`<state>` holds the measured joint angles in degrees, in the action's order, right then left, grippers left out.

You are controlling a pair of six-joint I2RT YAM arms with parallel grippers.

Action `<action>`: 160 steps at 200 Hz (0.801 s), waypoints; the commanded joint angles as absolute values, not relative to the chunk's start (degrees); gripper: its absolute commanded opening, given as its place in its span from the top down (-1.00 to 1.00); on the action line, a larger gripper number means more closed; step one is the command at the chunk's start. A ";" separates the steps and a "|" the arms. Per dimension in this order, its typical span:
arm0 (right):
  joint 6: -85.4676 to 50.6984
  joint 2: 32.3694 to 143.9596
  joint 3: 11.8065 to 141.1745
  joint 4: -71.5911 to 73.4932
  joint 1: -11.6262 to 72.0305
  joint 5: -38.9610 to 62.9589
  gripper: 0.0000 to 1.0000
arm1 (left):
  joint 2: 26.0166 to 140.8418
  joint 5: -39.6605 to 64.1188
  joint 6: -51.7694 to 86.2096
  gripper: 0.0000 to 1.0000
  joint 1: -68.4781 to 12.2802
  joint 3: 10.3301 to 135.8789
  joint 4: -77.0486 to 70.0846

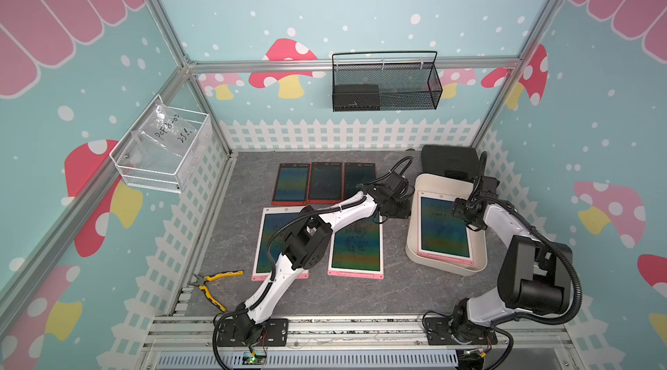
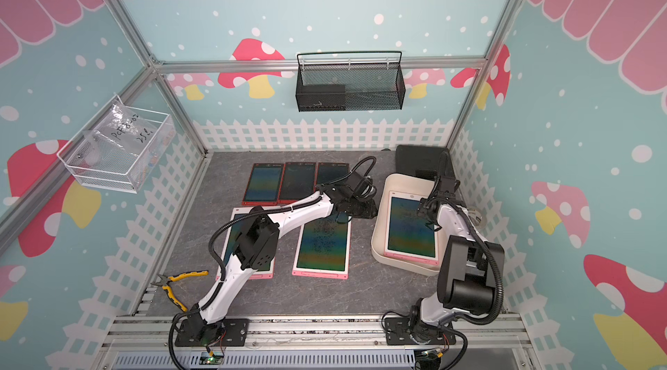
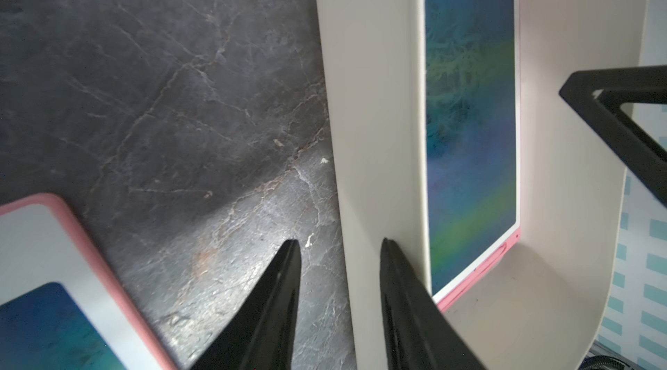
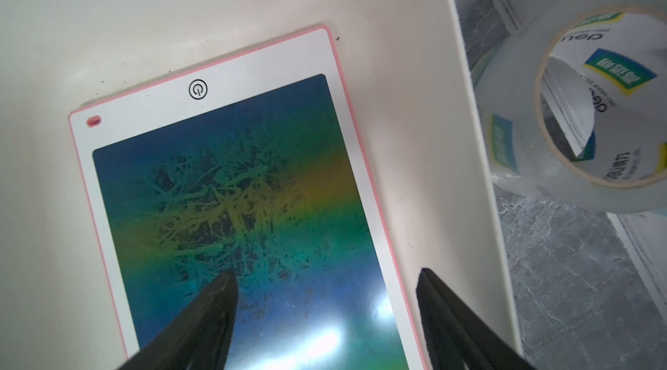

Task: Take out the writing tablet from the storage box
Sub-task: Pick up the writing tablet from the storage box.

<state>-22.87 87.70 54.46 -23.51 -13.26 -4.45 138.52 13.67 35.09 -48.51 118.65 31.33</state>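
Tapered black fingers [image 4: 202,321] straddle glossy writing tablet's [image 4: 231,205] pink rim.

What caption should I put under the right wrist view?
Right pincer open over the pink-edged writing tablet lying flat in the cream storage box, a clear tape roll outside its wall.

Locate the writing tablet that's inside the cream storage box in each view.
Top view: writing tablet, right of centre, flat in the storage box, partly under the right arm.
Top view: writing tablet, right of centre, in the storage box.
Left wrist: writing tablet, picture's upper right, behind the box wall.
Right wrist: writing tablet fills the centre.
Shared landmark: the storage box's cream wall beside the tablet.
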 commanded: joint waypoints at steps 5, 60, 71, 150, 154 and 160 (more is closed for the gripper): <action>-21.93 87.80 52.95 -23.08 -13.77 -3.65 -0.61 | 135.89 14.34 34.57 0.23 -48.69 117.42 29.69; -22.12 87.02 50.82 -22.17 -14.45 -3.57 -0.61 | 130.98 13.41 34.17 0.22 -49.13 114.84 29.38; -22.06 87.23 50.42 -21.85 -14.81 -3.16 -0.61 | 131.03 13.22 34.42 0.22 -49.24 114.57 29.14; -22.41 85.58 48.72 -21.34 -15.75 -4.15 -0.61 | 139.10 13.61 34.23 0.24 -51.46 124.61 35.62; -22.41 85.63 48.62 -21.35 -15.73 -4.05 -0.61 | 139.72 13.55 34.35 0.25 -51.50 125.40 36.18; -22.41 85.76 48.45 -21.23 -15.73 -4.11 -0.61 | 140.57 13.45 34.52 0.25 -51.50 126.15 36.67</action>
<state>-22.74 86.89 49.78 -21.41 -15.40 -3.44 136.53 13.69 35.11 -50.96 121.91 32.18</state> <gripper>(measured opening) 0.806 0.379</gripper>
